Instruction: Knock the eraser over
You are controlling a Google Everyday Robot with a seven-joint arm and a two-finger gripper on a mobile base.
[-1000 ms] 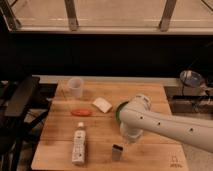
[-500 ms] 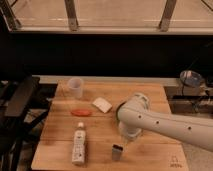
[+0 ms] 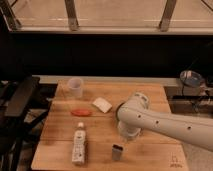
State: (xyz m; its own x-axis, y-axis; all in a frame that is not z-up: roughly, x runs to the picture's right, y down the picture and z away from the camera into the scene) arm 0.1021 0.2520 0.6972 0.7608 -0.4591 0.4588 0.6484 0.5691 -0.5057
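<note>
The eraser (image 3: 117, 152), a small dark grey block, stands upright near the front edge of the wooden table (image 3: 60, 125). My gripper (image 3: 125, 132) hangs from the white arm (image 3: 160, 122) that reaches in from the right. It is just above and slightly behind-right of the eraser, close to it but apart. The arm's bulk leaves the gripper in view.
A white labelled bottle (image 3: 79, 145) lies on its side left of the eraser. An orange-red object (image 3: 81, 112), a pale flat slab (image 3: 102, 104) and a clear cup (image 3: 75, 86) sit further back. The arm almost wholly covers a bowl behind it.
The arm has shifted slightly, covering the green bowl that showed before. The eraser has not moved and still stands upright.
</note>
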